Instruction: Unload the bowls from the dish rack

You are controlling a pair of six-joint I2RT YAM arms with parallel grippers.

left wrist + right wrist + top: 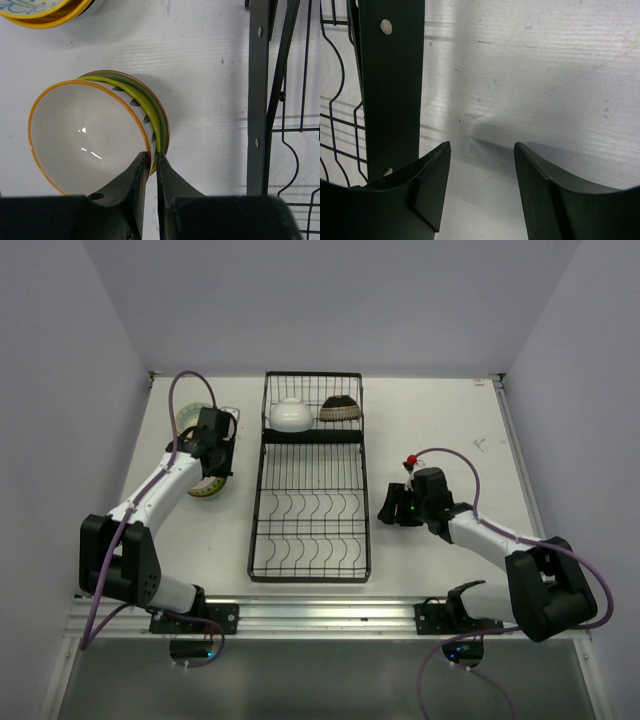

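Observation:
In the left wrist view, a white bowl with an orange rim (85, 135) is nested on top of yellow-green and green bowls (159, 122) on the table. My left gripper (151, 156) is shut on the near rim of the orange-rimmed bowl, one finger inside it and one outside. In the top view that left gripper (212, 465) hangs over the bowl stack (205, 489), left of the dish rack (256, 530). A white bowl (290, 414) and a dark patterned bowl (340, 408) sit in the rack's small far section. My right gripper (482, 147) is open and empty just right of the rack (392, 85).
Another bowl stack (40, 12) with a yellow-orange rim lies farther back on the left (190, 418). The rack's black frame (259, 100) runs close to the right of the nested bowls. A small red object (412, 460) sits near the right arm.

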